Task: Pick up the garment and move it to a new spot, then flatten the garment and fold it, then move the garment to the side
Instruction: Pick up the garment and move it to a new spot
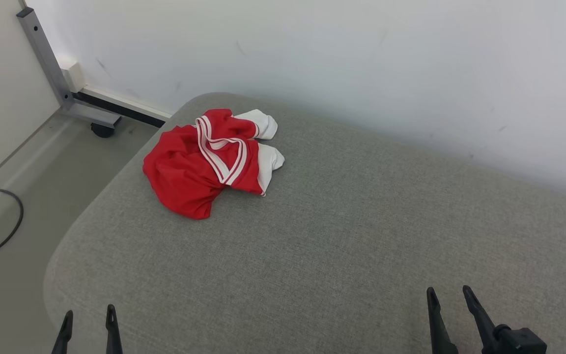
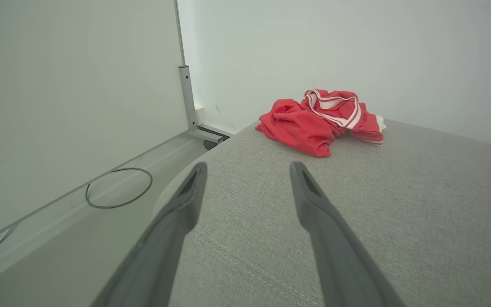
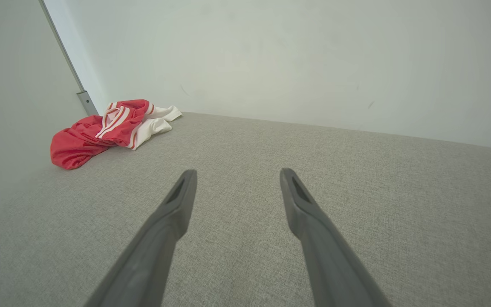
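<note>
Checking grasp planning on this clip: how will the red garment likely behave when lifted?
The red garment lies crumpled in soft folds, so it will probably hang limp and unfurl when lifted. It looks thin, so likely light. Pinching one fold may leave the white parts trailing on the grey surface.

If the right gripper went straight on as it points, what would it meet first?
The right gripper has free cushion ahead; probably the white wall first, though depth is unclear. The garment lies off to its left.
</note>
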{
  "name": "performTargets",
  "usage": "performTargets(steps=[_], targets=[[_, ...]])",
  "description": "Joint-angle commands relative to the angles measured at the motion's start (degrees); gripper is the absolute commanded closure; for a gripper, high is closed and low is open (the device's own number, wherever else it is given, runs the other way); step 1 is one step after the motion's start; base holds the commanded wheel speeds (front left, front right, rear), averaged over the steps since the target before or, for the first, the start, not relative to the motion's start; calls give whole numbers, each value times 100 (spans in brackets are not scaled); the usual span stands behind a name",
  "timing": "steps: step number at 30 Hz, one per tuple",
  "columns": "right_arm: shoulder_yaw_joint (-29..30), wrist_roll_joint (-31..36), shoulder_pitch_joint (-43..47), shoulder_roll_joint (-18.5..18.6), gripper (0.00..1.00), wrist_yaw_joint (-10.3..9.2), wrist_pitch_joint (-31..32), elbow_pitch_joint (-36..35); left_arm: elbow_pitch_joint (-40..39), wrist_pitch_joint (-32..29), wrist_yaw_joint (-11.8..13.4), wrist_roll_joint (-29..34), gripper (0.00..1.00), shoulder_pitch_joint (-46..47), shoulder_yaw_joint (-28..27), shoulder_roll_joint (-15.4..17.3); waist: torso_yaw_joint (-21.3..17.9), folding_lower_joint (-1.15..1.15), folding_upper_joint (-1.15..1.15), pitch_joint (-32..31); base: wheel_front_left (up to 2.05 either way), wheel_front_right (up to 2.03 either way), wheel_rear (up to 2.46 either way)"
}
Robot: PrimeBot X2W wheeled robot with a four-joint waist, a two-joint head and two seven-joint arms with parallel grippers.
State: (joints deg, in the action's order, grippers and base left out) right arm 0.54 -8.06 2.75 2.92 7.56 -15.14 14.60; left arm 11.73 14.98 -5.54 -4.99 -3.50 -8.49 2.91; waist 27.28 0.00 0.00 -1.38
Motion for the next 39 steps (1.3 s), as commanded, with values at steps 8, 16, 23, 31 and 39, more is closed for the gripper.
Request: performTargets(steps=[8,16,23,31,39], targets=[[-91,92,-109,-8,0,-12,-6,7,69,20,10,-108,0,298,39,-5,-265,0,0,114,0,0,0],[-298,247,-448,42,0,-12,-6,-62,476,15,-65,-202,0,1422,-161,105,-793,0,0,541,0,0,0],[-480,283,-935,42,0,-12,-5,-175,980,15,-121,-278,0,2692,-360,506,-1570,0,0,1163,0,0,0],[-590,214,-1309,8,0,-12,-6,-305,1743,15,-146,-437,0,3819,-586,1153,-2433,0,0,1728,0,0,0],[-558,101,-1509,-12,0,-12,-6,-343,2868,-303,-190,-632,0,4860,-498,1857,-3035,0,0,2146,0,0,0]])
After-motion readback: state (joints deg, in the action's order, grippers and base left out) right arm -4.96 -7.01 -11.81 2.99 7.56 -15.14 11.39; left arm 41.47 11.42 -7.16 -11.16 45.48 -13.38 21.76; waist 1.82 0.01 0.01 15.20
